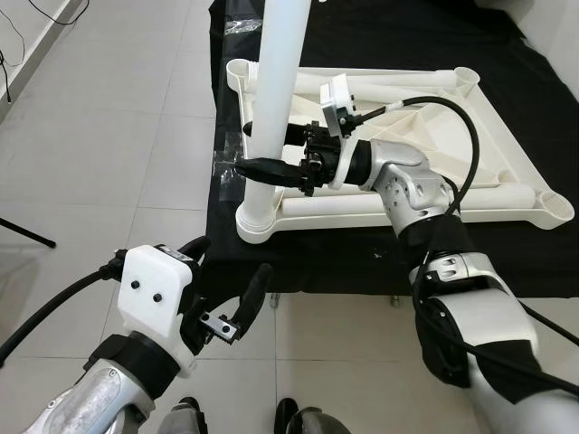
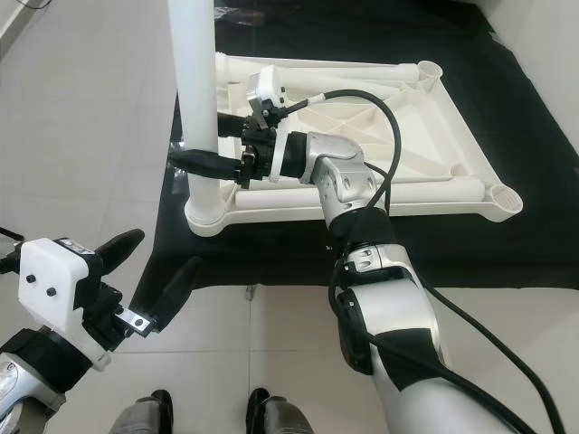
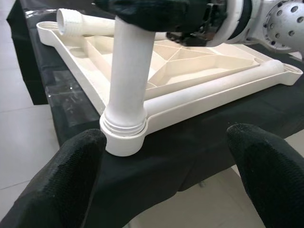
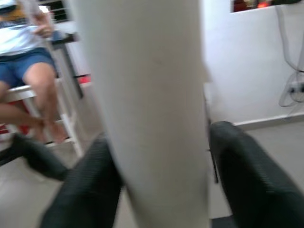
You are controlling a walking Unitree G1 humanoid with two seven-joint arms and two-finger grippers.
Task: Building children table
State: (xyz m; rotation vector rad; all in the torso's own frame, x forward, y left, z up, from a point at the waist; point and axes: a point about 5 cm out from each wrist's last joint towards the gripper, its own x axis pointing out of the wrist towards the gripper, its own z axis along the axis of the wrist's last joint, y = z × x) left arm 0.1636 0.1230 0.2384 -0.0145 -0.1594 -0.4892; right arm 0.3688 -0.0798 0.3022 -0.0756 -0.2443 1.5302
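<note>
Item: leg [image 1: 276, 81], upright in tabletop [image 1: 507, 172] socket. Right gripper [image 1: 262, 169] grasps it; left gripper [image 1: 231, 289] released. Risk: cross-threading if tilted.

The upright white leg [image 1: 271, 99] ran off the top edge, so its upper end went unseen. The right gripper [image 1: 262, 169] reached around it, the far finger hidden behind the leg. In the right wrist view the leg was blurred, and a seated person [image 4: 23, 57], possibly on a stool, was cut off.
</note>
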